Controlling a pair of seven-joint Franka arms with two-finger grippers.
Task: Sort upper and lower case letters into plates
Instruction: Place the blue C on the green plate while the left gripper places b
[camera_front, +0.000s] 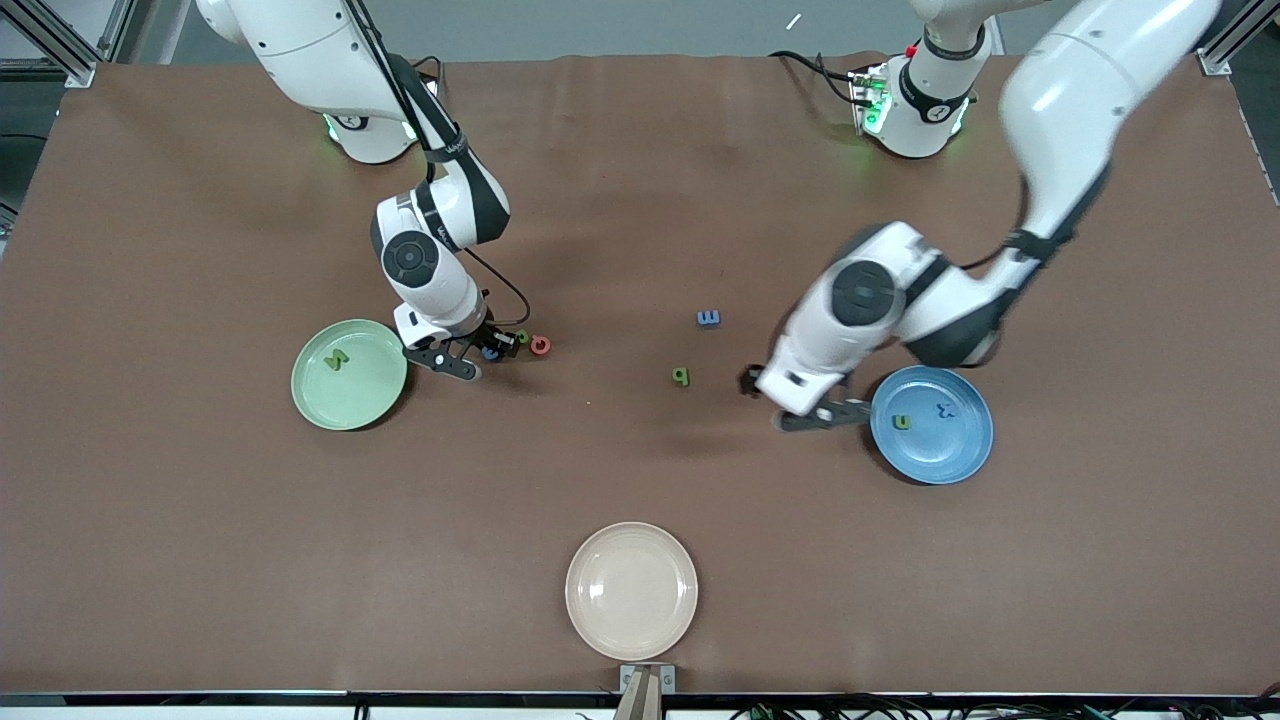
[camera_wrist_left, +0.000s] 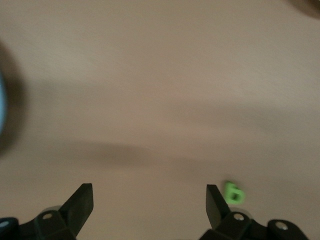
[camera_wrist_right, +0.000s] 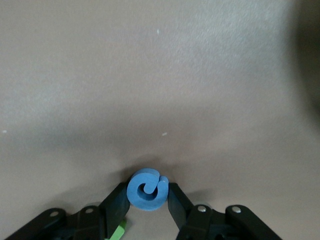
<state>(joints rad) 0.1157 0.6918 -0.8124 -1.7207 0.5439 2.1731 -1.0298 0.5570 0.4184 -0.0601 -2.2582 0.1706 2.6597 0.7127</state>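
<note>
So the right gripper (camera_wrist_right: 148, 200) is down at the table (camera_front: 200, 560), just beside the mint green plate (camera_front: 349, 375), with its fingers (camera_wrist_right: 116, 205) pinched against both sides of a blue curly letter (camera_wrist_right: 147, 189). A small green letter (camera_front: 522, 336) and a red ring-shaped letter (camera_front: 540, 346) sit right next to it. The green plate already has one green letter (camera_front: 337, 360) lying in it.

The left gripper (camera_wrist_left: 150, 205) hangs well above the table beside the blue plate (camera_front: 932, 425), jaws spread wide apart with nothing between them. That plate holds a green letter (camera_front: 901, 422) and a blue letter (camera_front: 944, 410). It's toward the left arm's end, the green plate toward the right arm's end.

Loose around the middle of the table: a blue E-looking letter (camera_front: 708, 318) and a green letter like a small p or q (camera_front: 681, 376), the green one nearer the front camera. A cream-white plate (camera_front: 631, 590) sits by the table's front edge, apart from the rest.
</note>
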